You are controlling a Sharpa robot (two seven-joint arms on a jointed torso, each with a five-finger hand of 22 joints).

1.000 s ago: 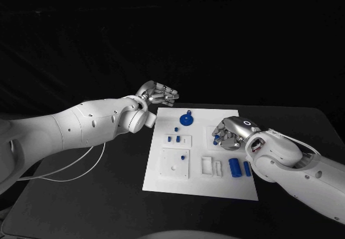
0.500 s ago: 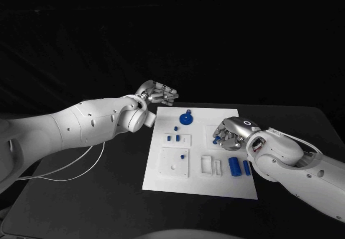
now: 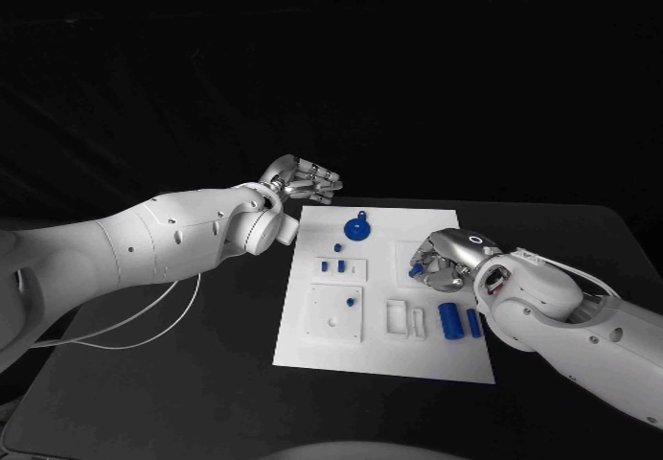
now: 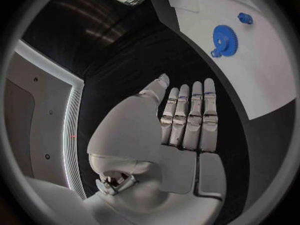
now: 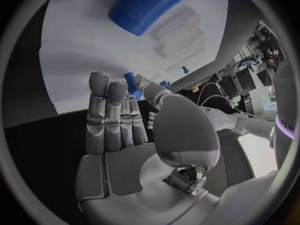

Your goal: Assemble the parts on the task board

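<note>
The white task board (image 3: 390,356) lies mid-table. My right hand (image 3: 445,261) hovers over its right half. In the right wrist view the right hand (image 5: 125,130) pinches a small blue peg (image 5: 131,82) between thumb and a fingertip; that peg (image 3: 416,271) peeks out at the hand's left side. A blue gear (image 3: 356,229) lies at the board's far end, also seen as the gear (image 4: 225,37) from the left wrist. My left hand (image 3: 304,179) floats off the board's far left corner, and the left hand (image 4: 187,115) holds nothing, fingers straight.
On the board sit a loose blue peg (image 3: 337,247), a white block with two blue pegs (image 3: 333,267), a square white plate (image 3: 336,316) carrying one peg, a white slotted block (image 3: 400,318) and two blue cylinders (image 3: 450,321). Black table surrounds the board.
My right hand has edged slightly toward the board's near side, and the blue peg shows a little more. The left hand has stayed put.
</note>
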